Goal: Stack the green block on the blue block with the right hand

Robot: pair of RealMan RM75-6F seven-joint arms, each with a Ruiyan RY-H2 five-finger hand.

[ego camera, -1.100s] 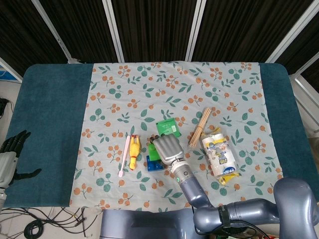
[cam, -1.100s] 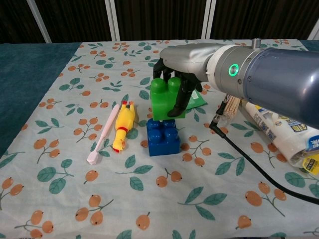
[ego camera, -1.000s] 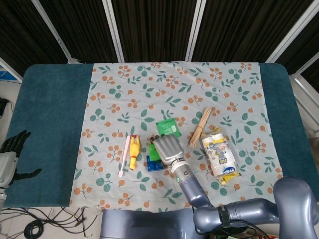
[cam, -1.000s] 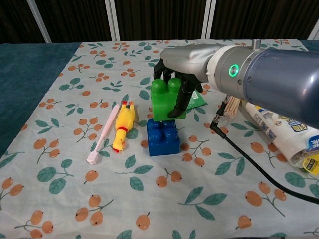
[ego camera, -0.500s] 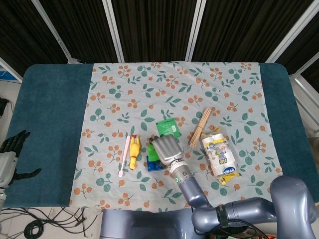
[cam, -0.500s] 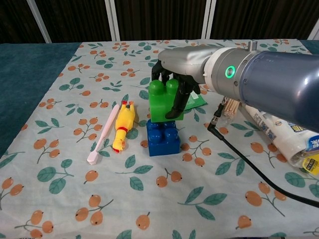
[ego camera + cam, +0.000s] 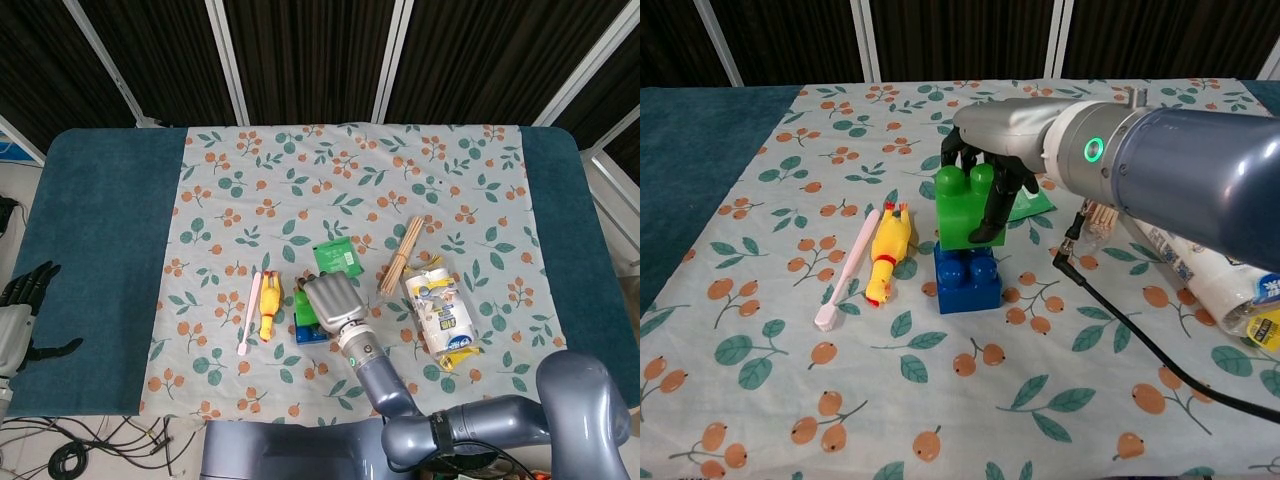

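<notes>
The green block [image 7: 962,207] is held from above by my right hand [image 7: 992,150], its dark fingers [image 7: 992,205] wrapped down the block's right side. It sits right over the blue block [image 7: 967,278], its bottom at the blue block's studs; whether they touch is unclear. In the head view my right hand [image 7: 332,298] covers most of both blocks; only a green sliver [image 7: 303,300] and a blue edge [image 7: 305,332] show. My left hand [image 7: 20,310] rests open at the far left, off the cloth.
A yellow rubber chicken [image 7: 887,253] and a pink toothbrush [image 7: 846,268] lie left of the blocks. A green packet [image 7: 337,257], a bundle of wooden sticks [image 7: 402,255] and a white pouch [image 7: 440,310] lie to the right. A black cable [image 7: 1140,335] trails from my right arm.
My right hand has shifted the green block slightly left and down, bringing it squarely over the blue block. The left hand has not moved.
</notes>
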